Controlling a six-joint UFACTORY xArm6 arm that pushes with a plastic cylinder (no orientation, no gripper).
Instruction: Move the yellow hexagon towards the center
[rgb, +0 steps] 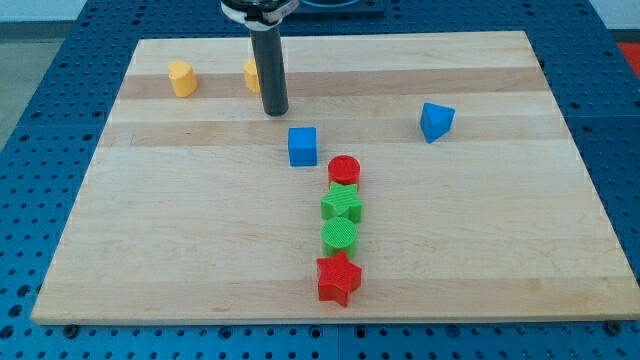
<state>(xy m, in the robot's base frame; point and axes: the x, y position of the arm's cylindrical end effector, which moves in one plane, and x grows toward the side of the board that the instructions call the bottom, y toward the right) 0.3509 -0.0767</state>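
Note:
Two yellow blocks sit near the view's top left. One (182, 78) stands free; its shape is hard to make out. The other yellow block (252, 75) is partly hidden behind my rod, so I cannot tell which is the hexagon. My tip (276, 111) rests on the board just right of and slightly below the hidden yellow block, touching or nearly touching it. The blue cube (303, 146) lies below and right of my tip.
A blue block (436, 121) sits at the right. Below the blue cube runs a column: red cylinder (344, 170), green star (342, 204), green cylinder (340, 235), red star (338, 279). The wooden board (150, 250) lies on a blue perforated table.

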